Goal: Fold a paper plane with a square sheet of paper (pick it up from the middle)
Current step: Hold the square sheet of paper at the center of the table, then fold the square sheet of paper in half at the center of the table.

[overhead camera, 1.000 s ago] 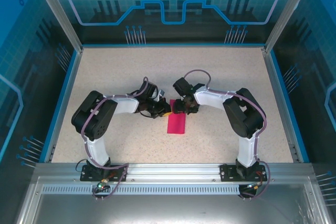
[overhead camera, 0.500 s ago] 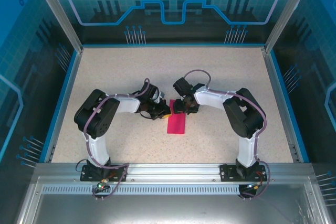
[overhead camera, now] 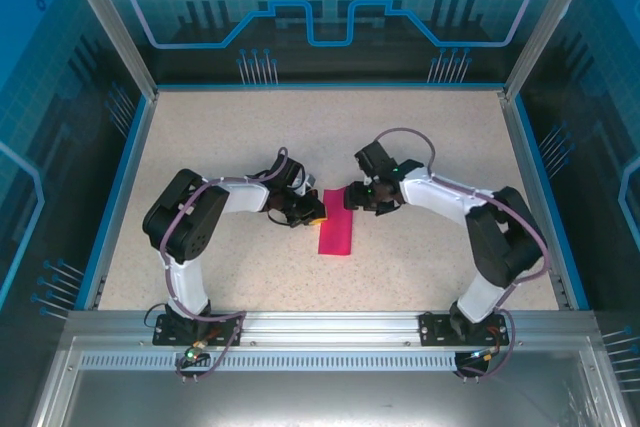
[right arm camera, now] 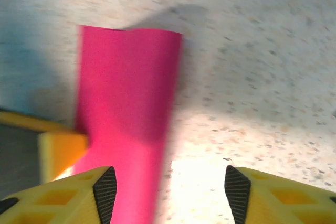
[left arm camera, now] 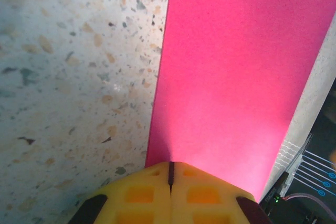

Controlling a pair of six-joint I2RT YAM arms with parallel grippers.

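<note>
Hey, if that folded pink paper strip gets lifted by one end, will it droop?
Probably yes. The folded magenta paper strip looks thin, and its far end appears to curl off the speckled table, casting a shadow, so it likely sags. It lies flat and looks light, so a push would probably slide it.

square sheet of paper (overhead camera: pixel 337 234): plain magenta-pink. table (overhead camera: pixel 230 137): beige, grey-brown speckle. left gripper (left arm camera: pixel 170 174): yellow. right gripper (right arm camera: pixel 168 192): yellow, black pads. walls (overhead camera: pixel 60 147): blue, line pattern.
</note>
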